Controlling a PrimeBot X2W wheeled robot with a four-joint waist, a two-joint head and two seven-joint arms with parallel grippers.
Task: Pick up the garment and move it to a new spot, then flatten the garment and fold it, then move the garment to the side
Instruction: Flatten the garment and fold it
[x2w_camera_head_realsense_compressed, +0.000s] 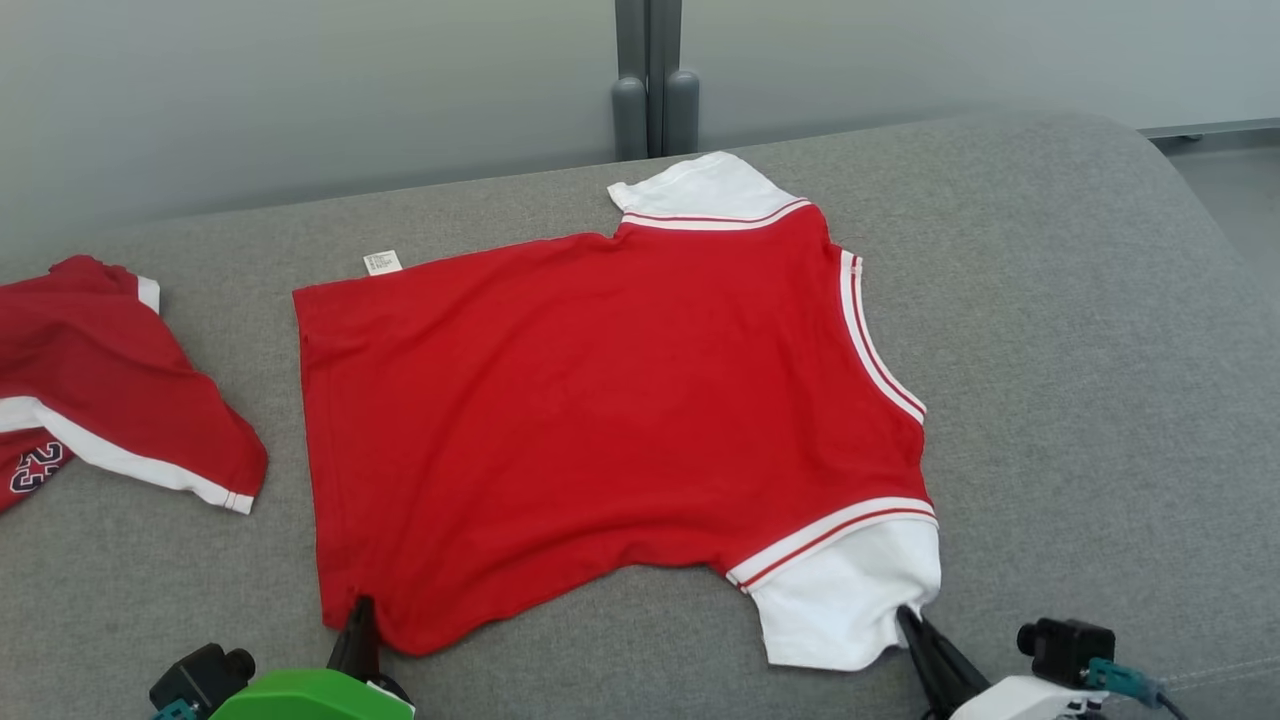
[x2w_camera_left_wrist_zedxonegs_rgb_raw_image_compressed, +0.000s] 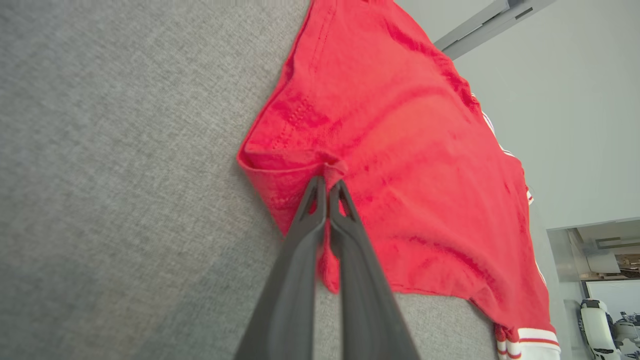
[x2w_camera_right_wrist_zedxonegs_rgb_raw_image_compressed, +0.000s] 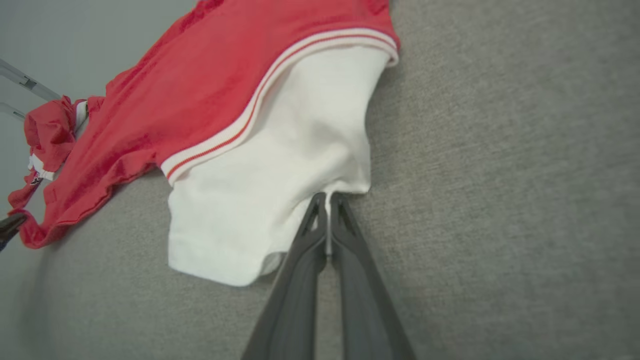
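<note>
garment (x2w_camera_head_realsense_compressed: 600, 400) spread flat on grey cushion (x2w_camera_head_realsense_compressed: 1080, 350) | left end effector (x2w_camera_left_wrist_zedxonegs_rgb_raw_image_compressed: 328, 182) pinching its near-left corner | right end effector (x2w_camera_right_wrist_zedxonegs_rgb_raw_image_compressed: 327, 197) pinching near white sleeve (x2w_camera_right_wrist_zedxonegs_rgb_raw_image_compressed: 280, 165)

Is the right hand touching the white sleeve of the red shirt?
Touching. The right wrist view shows the right hand shut on the edge of the white sleeve.

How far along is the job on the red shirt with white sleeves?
Done: the red short-sleeved shirt with white sleeves lies spread nearly flat on the grey fabric surface, so moving and flattening look finished. In hand: the left gripper is shut on its near hem corner, the right gripper on the edge of the near white sleeve. Left: no fold yet, nor the move aside.
</note>
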